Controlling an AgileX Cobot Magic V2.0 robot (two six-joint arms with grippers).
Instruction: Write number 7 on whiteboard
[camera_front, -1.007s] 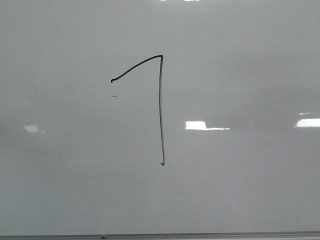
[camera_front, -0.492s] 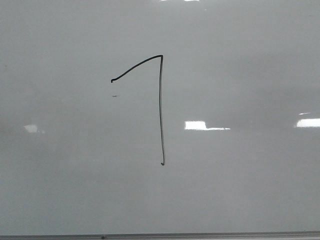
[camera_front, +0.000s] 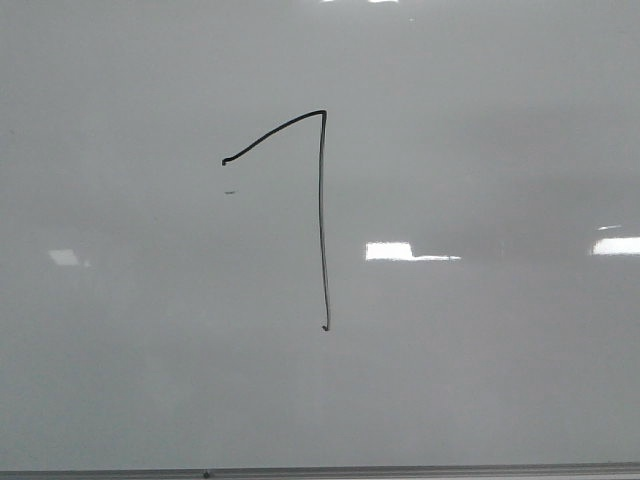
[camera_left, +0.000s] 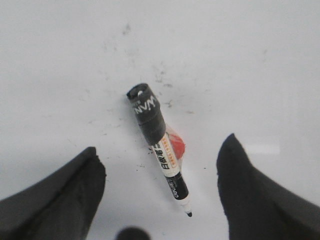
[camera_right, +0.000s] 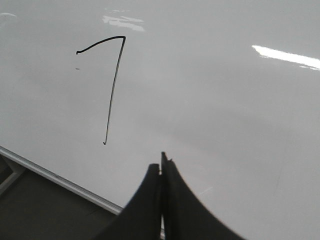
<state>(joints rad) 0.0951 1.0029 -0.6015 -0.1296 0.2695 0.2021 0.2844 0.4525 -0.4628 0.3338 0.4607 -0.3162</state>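
The number 7 (camera_front: 321, 220) is a thin black line on the whiteboard (camera_front: 480, 150): a slanted upper stroke meets a long vertical stroke. It also shows in the right wrist view (camera_right: 114, 90). My right gripper (camera_right: 161, 162) is shut and empty, hovering over the whiteboard (camera_right: 225, 100) beside the line's lower end. My left gripper (camera_left: 161, 145) is open. A black and white marker (camera_left: 148, 115) lies uncapped on a white surface between its fingers, touching neither. Neither gripper shows in the front view.
A tiny dark dash (camera_front: 230, 192) sits under the upper stroke's left end. The board's thin grey frame (camera_front: 400, 468) runs along its near edge (camera_right: 60, 180), with a dark surface (camera_right: 40, 210) beyond. A red and clear bit (camera_left: 176, 144) lies under the marker.
The line on the board is unchanged. The bright light reflections on the board have shifted slightly and the left one has dimmed.
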